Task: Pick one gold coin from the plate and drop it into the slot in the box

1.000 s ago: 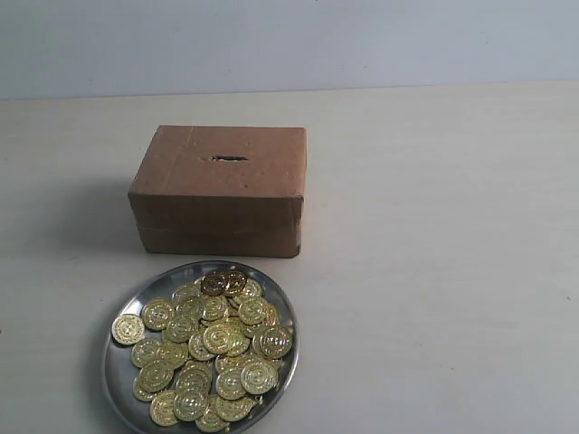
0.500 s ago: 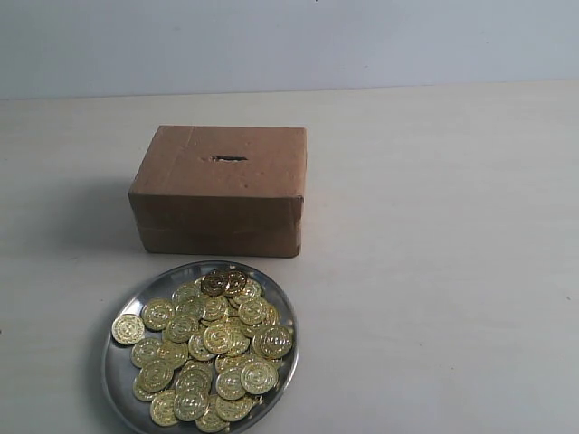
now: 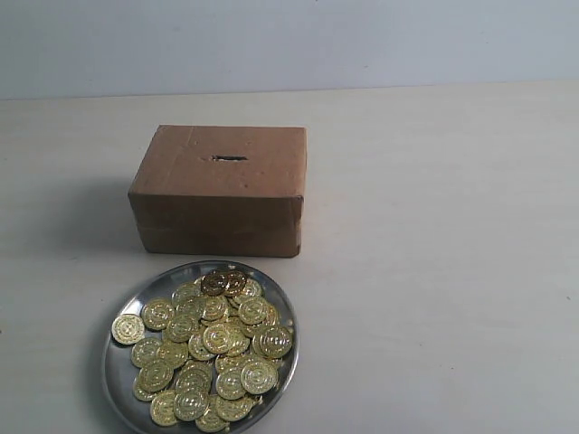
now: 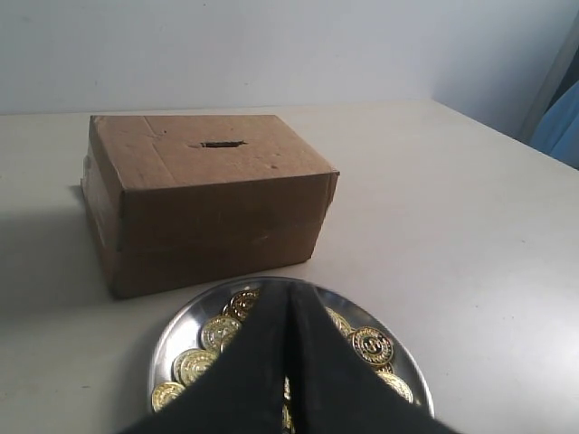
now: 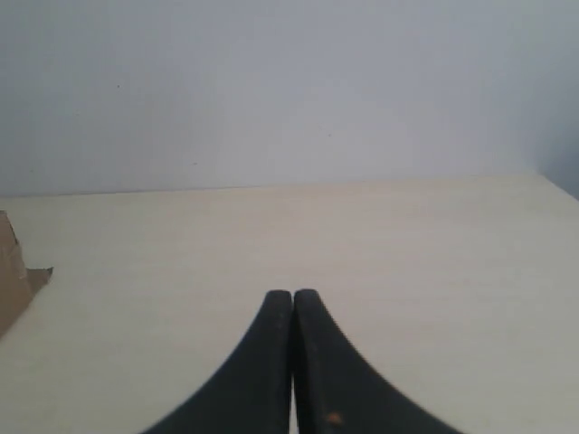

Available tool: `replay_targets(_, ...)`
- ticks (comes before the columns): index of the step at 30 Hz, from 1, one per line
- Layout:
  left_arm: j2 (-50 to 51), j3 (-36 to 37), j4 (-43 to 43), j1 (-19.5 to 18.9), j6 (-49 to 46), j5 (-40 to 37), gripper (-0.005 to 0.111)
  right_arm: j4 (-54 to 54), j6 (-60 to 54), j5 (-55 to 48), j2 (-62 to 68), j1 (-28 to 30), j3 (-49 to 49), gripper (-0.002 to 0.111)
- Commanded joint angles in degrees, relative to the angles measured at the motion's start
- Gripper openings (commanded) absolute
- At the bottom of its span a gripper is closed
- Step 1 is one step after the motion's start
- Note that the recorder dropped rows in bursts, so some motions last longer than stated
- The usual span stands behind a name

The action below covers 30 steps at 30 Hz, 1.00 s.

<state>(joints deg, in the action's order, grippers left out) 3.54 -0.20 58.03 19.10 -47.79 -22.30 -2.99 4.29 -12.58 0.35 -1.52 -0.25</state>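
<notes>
A silver plate (image 3: pixel 122 378) near the table's front holds a heap of several gold coins (image 3: pixel 217 338). Behind it stands the brown cardboard box (image 3: pixel 217 194), with the dark slot (image 3: pixel 229 158) in its top. Neither gripper shows in the exterior view. In the left wrist view my left gripper (image 4: pixel 289 291) is shut and empty, its black fingers above the plate (image 4: pixel 174 339) and hiding many coins (image 4: pixel 373 344); the box (image 4: pixel 204 203) and slot (image 4: pixel 223 144) lie beyond. My right gripper (image 5: pixel 292 295) is shut with nothing in it, over bare table, with a box corner (image 5: pixel 18 276) at the edge.
The pale table (image 3: pixel 434 271) stretches wide to the right of the box and plate. A grey wall (image 3: pixel 289 41) closes the far side. A blue object (image 4: pixel 561 131) shows at the edge of the left wrist view.
</notes>
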Motion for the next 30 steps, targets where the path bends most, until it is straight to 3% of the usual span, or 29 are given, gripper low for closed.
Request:
replay_targets(1, -0.37, 0.20, -0.27, -0.14, 0.07, -0.05, 0.000, -0.48, 0.33, 1.89, -0.35, 0.20, 0.25, 0.000)
replay_targets(7, -0.37, 0.20, -0.27, -0.14, 0.07, -0.05, 0.000, -0.59, -1.61, -3.04, -0.35, 0.20, 0.25, 0.000)
replay_targets(30, -0.37, 0.20, -0.27, -0.14, 0.07, -0.05, 0.000, -0.23, -1.21, -3.25, -0.35, 0.20, 0.25, 0.000)
